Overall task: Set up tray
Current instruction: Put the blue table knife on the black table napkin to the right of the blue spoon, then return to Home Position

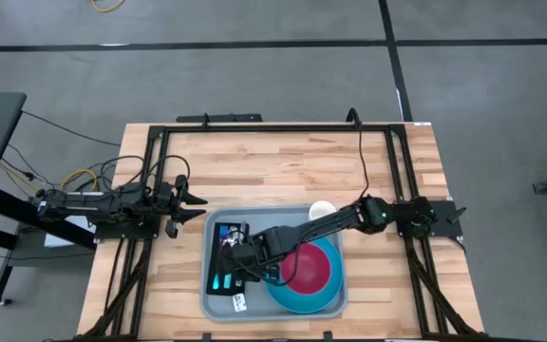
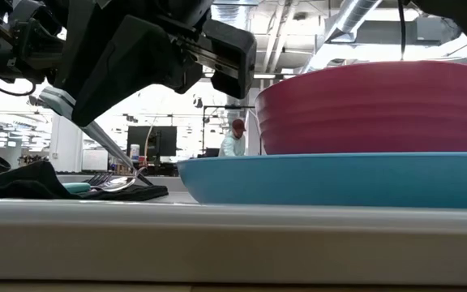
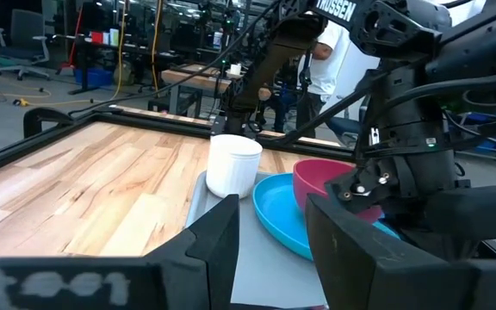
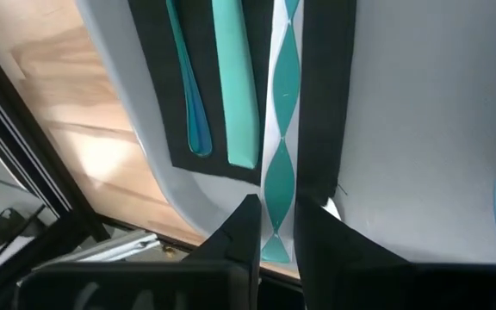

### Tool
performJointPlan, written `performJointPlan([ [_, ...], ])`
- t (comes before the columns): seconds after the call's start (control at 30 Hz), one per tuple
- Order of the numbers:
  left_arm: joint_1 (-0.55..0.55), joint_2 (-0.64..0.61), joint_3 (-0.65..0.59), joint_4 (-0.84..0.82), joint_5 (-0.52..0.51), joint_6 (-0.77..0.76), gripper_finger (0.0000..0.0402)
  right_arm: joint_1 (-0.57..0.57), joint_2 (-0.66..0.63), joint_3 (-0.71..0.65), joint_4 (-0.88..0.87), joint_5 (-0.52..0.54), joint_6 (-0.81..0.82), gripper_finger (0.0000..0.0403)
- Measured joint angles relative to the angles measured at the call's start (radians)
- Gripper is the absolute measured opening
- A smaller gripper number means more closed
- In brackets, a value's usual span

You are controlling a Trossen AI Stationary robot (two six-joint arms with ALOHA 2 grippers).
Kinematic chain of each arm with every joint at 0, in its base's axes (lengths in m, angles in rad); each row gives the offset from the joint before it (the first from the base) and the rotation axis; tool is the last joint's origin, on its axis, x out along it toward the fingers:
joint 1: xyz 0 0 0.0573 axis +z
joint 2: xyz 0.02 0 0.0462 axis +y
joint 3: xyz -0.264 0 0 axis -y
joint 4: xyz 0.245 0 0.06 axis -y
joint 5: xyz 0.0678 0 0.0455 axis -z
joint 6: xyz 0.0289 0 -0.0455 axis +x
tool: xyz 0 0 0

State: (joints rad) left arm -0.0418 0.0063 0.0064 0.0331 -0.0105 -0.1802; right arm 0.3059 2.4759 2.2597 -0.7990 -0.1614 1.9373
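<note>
The grey-blue tray lies at the table's near middle; its front rim fills the low view. On its left part lies a black napkin with two teal-handled pieces of cutlery. My right gripper reaches over the tray from the right and is shut on a third piece, with a teal-and-white patterned handle. A blue plate carrying a red bowl sits on the tray's right part. My left gripper waits open beyond the tray's left edge. My right gripper pinches the free end of the patterned handle between its two fingers. The fingers slant downward onto it. In the low view the piece of cutlery slopes down from the fingers, its handle end raised and its metal end resting on the napkin.
A white cup stands at the tray's far right corner, close to the plate. A black frame runs round the wooden tabletop. People and benches show in the room beyond the table.
</note>
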Motion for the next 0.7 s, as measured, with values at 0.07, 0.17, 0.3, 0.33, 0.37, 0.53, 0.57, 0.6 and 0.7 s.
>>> performJointPlan([
  [0.07,0.000,0.000,0.000,0.000,0.000,0.001,0.0122,-0.005,0.000,0.000,0.000,-0.001,0.000,0.0048],
  [0.17,0.000,0.000,0.000,0.000,0.000,0.003,0.0122,-0.014,0.000,0.000,0.004,0.001,-0.005,0.0057],
  [0.3,0.000,0.000,0.000,0.000,0.000,0.000,0.0122,-0.022,0.000,0.000,0.045,0.002,-0.032,0.0069],
  [0.33,0.000,0.000,0.000,0.000,0.000,0.001,0.0122,-0.022,-0.001,0.000,0.050,0.002,-0.032,0.0071],
  [0.37,0.000,0.000,0.000,0.000,0.000,0.002,0.0122,-0.021,-0.001,0.000,0.050,0.002,-0.033,0.0072],
  [0.53,0.000,0.000,0.000,0.000,0.000,0.000,0.0122,-0.021,-0.001,0.000,0.047,0.002,-0.031,0.0075],
  [0.57,0.000,0.000,0.000,0.000,0.000,0.002,0.0122,-0.021,-0.001,0.000,0.043,0.003,-0.023,0.0074],
  [0.6,0.000,0.000,0.000,0.000,0.000,0.002,0.0122,-0.020,-0.001,0.000,0.036,0.004,-0.014,0.0073],
  [0.7,0.000,0.000,0.000,0.000,0.000,-0.001,0.0122,-0.013,-0.001,0.000,0.027,0.011,0.000,0.0066],
])
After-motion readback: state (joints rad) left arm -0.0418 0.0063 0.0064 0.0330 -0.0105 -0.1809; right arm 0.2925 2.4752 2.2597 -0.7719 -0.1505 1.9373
